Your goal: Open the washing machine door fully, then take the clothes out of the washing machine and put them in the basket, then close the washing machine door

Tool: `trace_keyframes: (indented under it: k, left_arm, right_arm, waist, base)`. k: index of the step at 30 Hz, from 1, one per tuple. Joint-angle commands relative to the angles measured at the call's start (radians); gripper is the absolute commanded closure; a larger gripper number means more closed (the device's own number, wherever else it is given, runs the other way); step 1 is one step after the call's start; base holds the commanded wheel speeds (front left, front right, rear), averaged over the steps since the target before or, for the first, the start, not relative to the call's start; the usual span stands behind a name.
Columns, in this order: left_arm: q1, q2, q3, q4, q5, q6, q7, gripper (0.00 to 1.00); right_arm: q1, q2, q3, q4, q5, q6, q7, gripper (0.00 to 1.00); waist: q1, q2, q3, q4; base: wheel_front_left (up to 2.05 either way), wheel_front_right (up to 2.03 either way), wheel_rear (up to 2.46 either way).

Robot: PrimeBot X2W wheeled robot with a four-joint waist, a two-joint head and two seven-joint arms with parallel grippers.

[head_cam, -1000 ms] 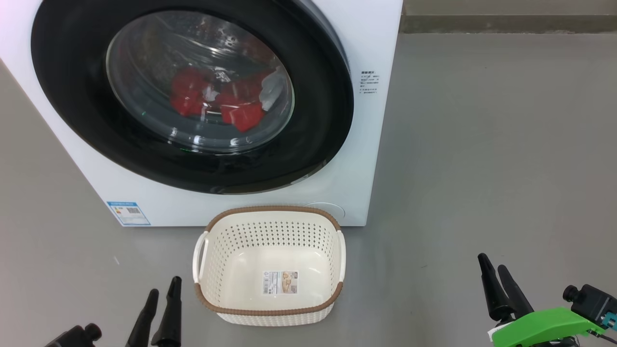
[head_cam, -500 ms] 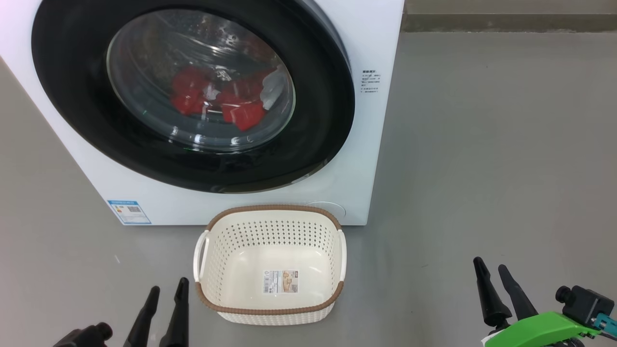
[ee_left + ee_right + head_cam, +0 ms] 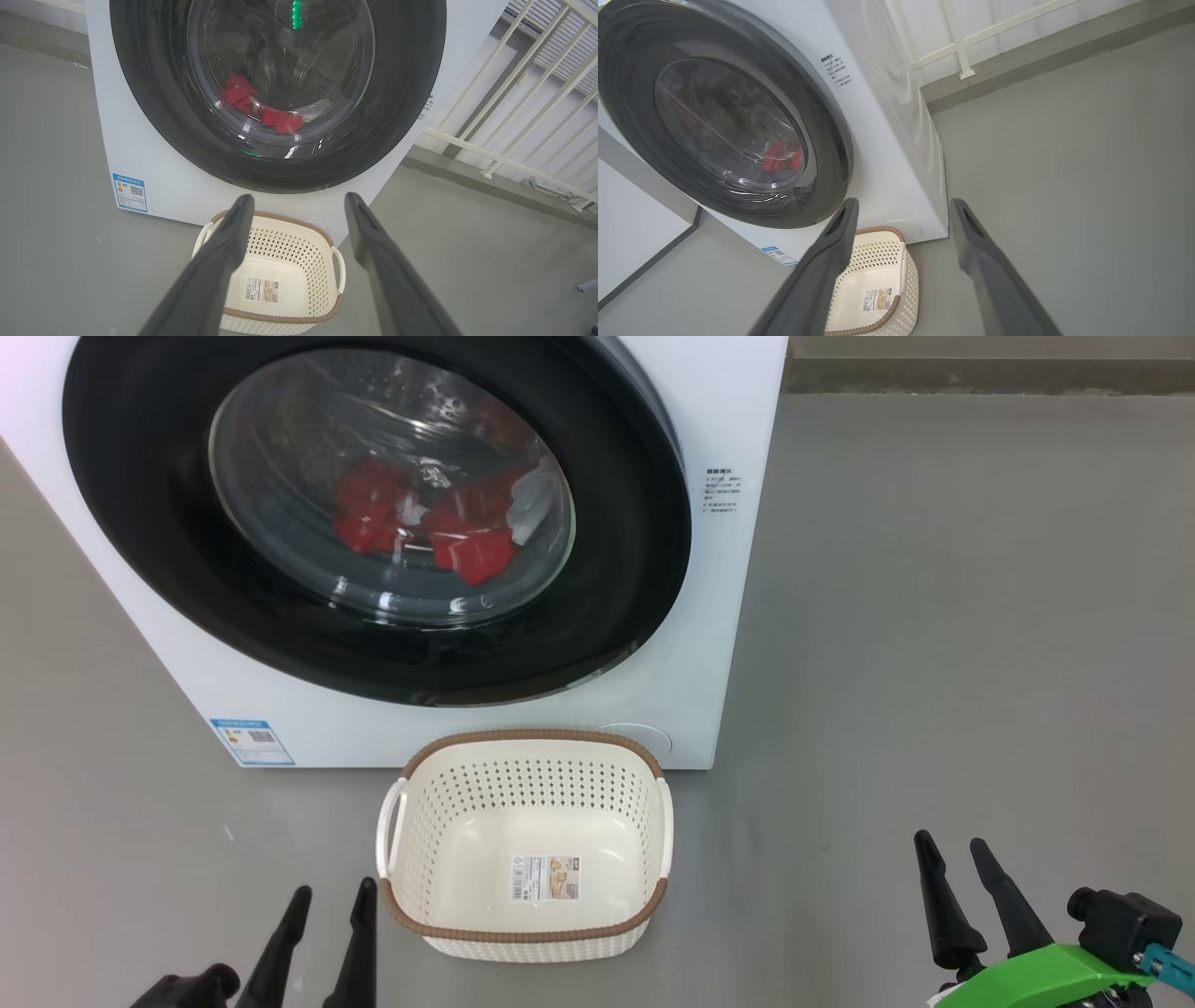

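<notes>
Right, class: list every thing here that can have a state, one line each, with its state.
washing machine door: shut
clothes: inside the washing machine, behind the door
basket: upright on the floor, empty
left pincer: open, holding nothing
right pincer: open, holding nothing

The washing machine takes the upper left of the head view, with the washing machine door against its front and the clothes inside behind it. The basket stands on the floor at lower centre, just before the machine. The left gripper is at lower left beside the basket, the right gripper at lower right, well apart.
</notes>
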Motion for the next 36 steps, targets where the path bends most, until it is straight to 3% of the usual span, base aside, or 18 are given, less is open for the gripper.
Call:
trace_keyframes:
  k: [1, 26, 36]
  left_arm:
    - [-0.011, 0.017, 0.021, -0.033, 0.034, 0.004, -0.016, 0.00]
    - [0.002, 0.009, 0.036, -0.034, 0.292, -0.013, -0.090, 0.00]
    - [0.012, 0.005, 0.045, -0.016, 0.347, -0.017, -0.110, 0.00]
  right_arm:
    - [-0.003, -0.014, 0.016, -0.030, -0.034, 0.006, -0.017, 0.00]
    - [0.055, -0.013, -0.049, -0.067, -0.277, 0.007, -0.090, 0.00]
    - [0.077, -0.014, -0.059, -0.069, -0.317, 0.008, -0.110, 0.00]
  waist:
    - [-0.0001, -0.0001, 0.001, 0.000]
    - [-0.0001, -0.0001, 0.008, 0.005]
    - [-0.0001, -0.0001, 0.000, -0.002]
  base:
    - [0.00, 0.00, 0.00]
    - [0.00, 0.00, 0.00]
    - [0.00, 0.00, 0.00]
